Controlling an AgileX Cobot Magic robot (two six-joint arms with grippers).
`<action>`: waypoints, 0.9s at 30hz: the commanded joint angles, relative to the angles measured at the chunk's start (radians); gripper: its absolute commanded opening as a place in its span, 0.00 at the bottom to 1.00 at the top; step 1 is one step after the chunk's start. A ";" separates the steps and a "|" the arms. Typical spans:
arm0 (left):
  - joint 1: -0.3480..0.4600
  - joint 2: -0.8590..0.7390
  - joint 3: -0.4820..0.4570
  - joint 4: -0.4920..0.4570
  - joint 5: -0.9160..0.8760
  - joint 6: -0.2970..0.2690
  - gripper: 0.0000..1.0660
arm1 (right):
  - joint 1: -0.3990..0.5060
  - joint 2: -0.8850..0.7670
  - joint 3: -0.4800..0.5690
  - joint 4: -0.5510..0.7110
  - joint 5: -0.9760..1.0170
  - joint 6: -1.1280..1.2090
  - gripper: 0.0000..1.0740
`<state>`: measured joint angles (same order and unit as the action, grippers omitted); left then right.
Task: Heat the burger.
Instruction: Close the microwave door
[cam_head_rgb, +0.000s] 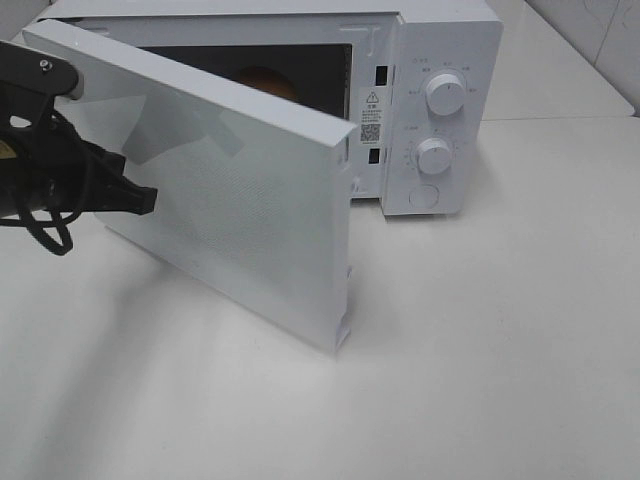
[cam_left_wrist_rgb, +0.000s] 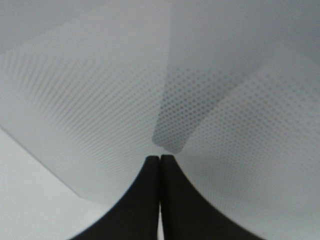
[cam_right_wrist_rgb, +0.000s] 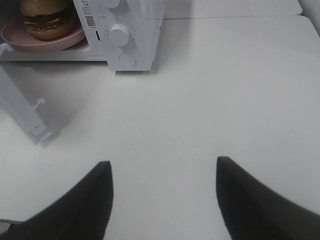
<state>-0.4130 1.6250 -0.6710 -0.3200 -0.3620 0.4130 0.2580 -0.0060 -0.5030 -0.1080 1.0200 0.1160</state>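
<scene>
Right wrist view puts the burger (cam_right_wrist_rgb: 47, 20) at upper left, already inside the microwave (cam_right_wrist_rgb: 135, 35), so what remains, I judge, is shutting the half-open door (cam_head_rgb: 250, 200), where the left gripper (cam_head_rgb: 148, 200) rests pinched together, and starting the heat, while the right gripper (cam_right_wrist_rgb: 163, 162) gapes empty.

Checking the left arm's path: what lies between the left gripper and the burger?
The microwave's open door, in the exterior high view: left gripper outside it, burger inside.
</scene>
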 joint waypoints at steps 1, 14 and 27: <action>-0.020 0.025 -0.048 0.014 -0.026 -0.008 0.00 | -0.001 -0.021 0.001 0.001 -0.015 -0.007 0.54; -0.047 0.125 -0.174 0.020 -0.035 -0.008 0.00 | -0.001 -0.020 0.001 0.001 -0.015 -0.007 0.54; -0.126 0.270 -0.376 0.031 -0.033 -0.007 0.00 | -0.001 -0.020 0.001 0.001 -0.015 -0.007 0.54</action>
<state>-0.5450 1.8810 -1.0020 -0.2830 -0.3050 0.4120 0.2580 -0.0060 -0.5030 -0.1080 1.0200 0.1160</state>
